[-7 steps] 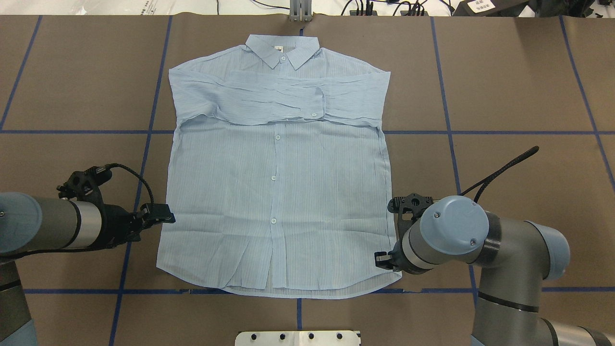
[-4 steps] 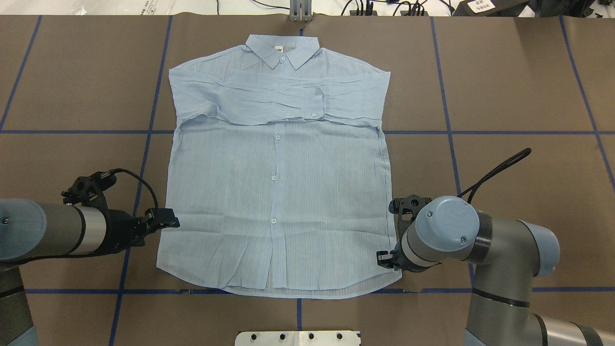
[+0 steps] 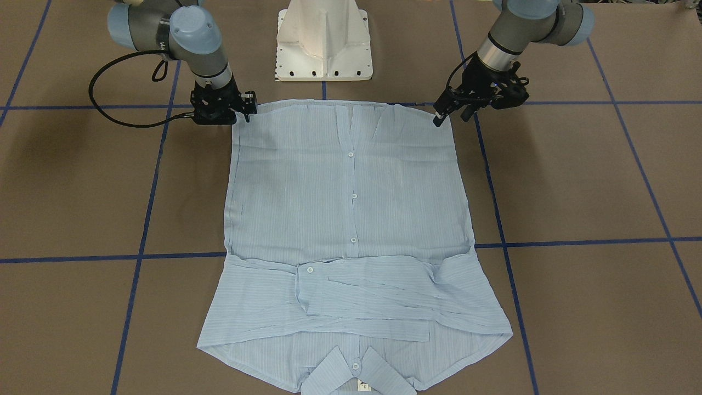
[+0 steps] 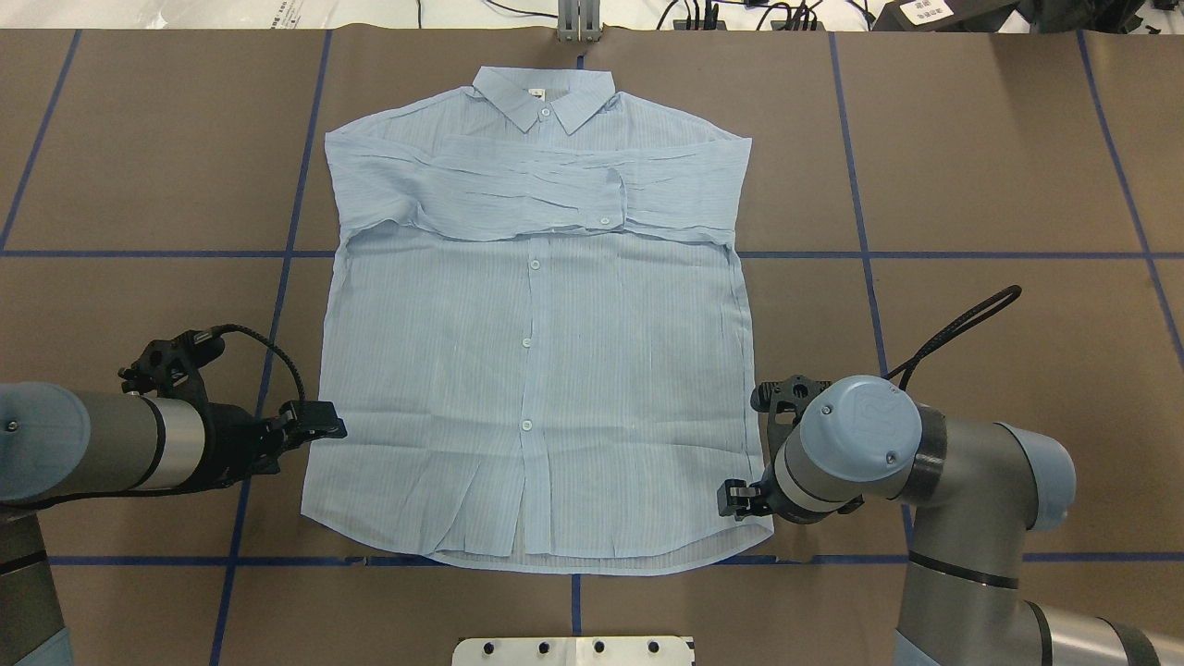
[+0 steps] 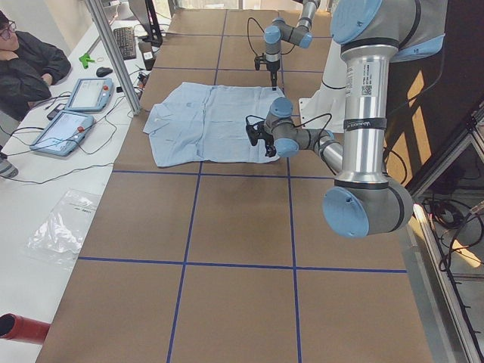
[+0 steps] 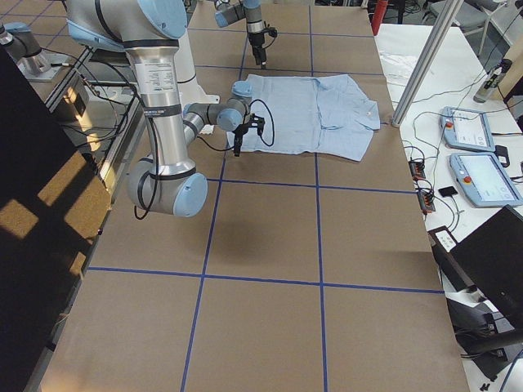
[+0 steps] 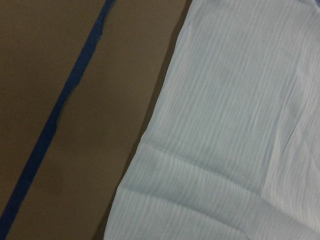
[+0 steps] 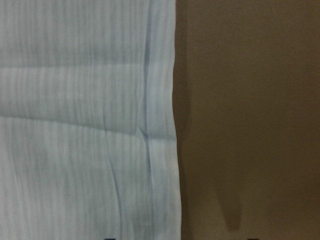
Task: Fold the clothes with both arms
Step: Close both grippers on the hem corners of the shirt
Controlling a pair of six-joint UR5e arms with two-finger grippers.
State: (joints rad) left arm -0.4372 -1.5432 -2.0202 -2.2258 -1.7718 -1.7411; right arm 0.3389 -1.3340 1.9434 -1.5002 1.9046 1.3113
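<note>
Shirt point(image 4: 536, 370) flat, sleeves folded across; left claw point(image 4: 328, 427), right claw point(image 4: 731, 498) at lower side edges, both jaws apart

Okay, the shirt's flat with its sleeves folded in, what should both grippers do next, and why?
Probably lower and pinch those edges: the left gripper and right gripper sit at opposite side edges of the light blue striped button-up shirt, towards its hem, neither holding cloth.

Bright, even light casts soft shadows; both wrist views show the shirt point(image 7: 225, 125) slightly blurred.
</note>
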